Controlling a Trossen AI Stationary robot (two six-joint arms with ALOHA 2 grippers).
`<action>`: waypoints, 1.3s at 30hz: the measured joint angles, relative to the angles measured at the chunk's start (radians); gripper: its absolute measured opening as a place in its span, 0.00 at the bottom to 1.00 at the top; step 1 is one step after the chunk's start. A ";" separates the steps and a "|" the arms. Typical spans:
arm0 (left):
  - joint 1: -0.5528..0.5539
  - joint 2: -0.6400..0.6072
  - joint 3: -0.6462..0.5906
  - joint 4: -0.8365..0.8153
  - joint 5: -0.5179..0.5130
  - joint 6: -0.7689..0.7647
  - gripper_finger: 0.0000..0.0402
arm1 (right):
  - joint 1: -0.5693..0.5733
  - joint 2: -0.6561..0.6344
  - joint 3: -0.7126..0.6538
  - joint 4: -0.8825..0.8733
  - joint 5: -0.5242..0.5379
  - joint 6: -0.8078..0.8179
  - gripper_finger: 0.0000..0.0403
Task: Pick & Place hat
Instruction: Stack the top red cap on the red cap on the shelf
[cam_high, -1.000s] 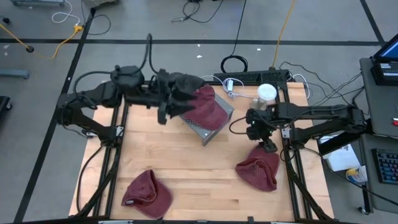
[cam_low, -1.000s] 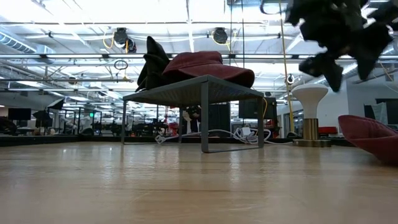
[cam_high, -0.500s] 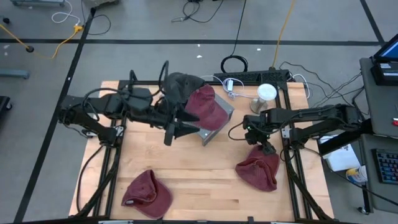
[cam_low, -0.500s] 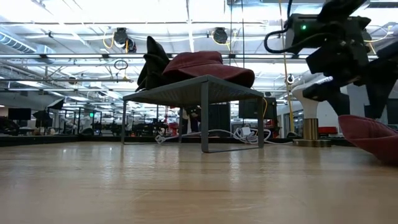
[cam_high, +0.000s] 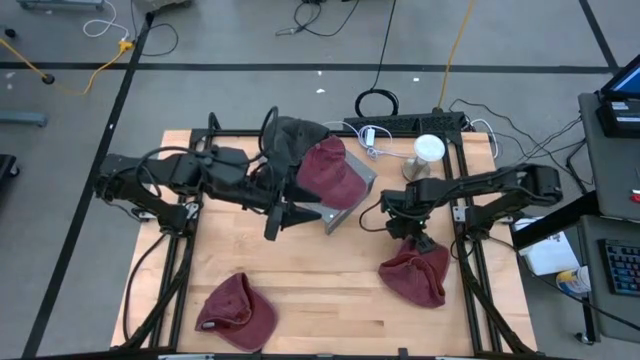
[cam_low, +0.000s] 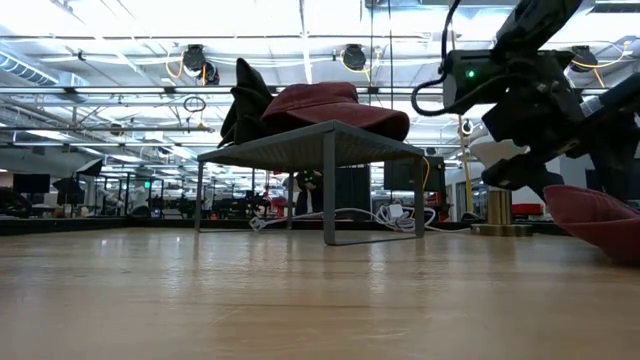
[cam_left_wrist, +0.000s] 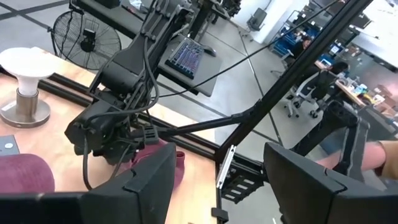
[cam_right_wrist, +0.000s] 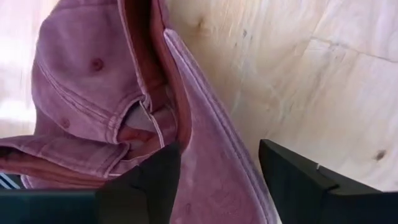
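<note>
Landmark: grey metal rack (cam_high: 345, 205) standing on the wooden table (cam_high: 320, 280).

Right gripper (cam_high: 415, 240) is low over the table, on the side of the rack toward the white lamp (cam_high: 428, 150), poised directly above the near edge of a maroon cap (cam_high: 418, 275). Right wrist view: both dark fingers (cam_right_wrist: 152, 183) are spread apart, with the cap's brim (cam_right_wrist: 208, 180) lying between them. Fingers released, nothing gripped; whether they touch the cloth cannot be told. In the low view this gripper (cam_low: 545, 180) hangs just above the cap (cam_low: 595, 220), beside the rack (cam_low: 325, 150).

Left gripper (cam_high: 285, 212) sits just at the rack's edge, on the side away from the lamp, fingers parted and empty. Left wrist view confirms the gap between its fingers (cam_left_wrist: 152, 180), looking toward the right arm.

On top of the rack: a second maroon cap (cam_high: 328, 170), with a dark grey cap (cam_high: 290, 135) touching it.

A third maroon cap (cam_high: 238, 310) lies on the table well apart from the rack, nearer the front edge.
</note>
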 joint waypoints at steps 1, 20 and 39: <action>0.000 0.000 0.000 0.000 0.000 -0.007 0.62 | 0.001 0.009 0.000 0.002 -0.001 -0.001 0.50; 0.006 0.000 0.000 -0.092 0.083 -0.091 0.62 | 0.072 -0.128 0.108 -0.198 0.042 0.211 0.02; 0.137 0.000 0.000 -0.099 0.293 -0.416 0.62 | 0.534 -0.264 0.753 -0.517 0.673 0.638 0.01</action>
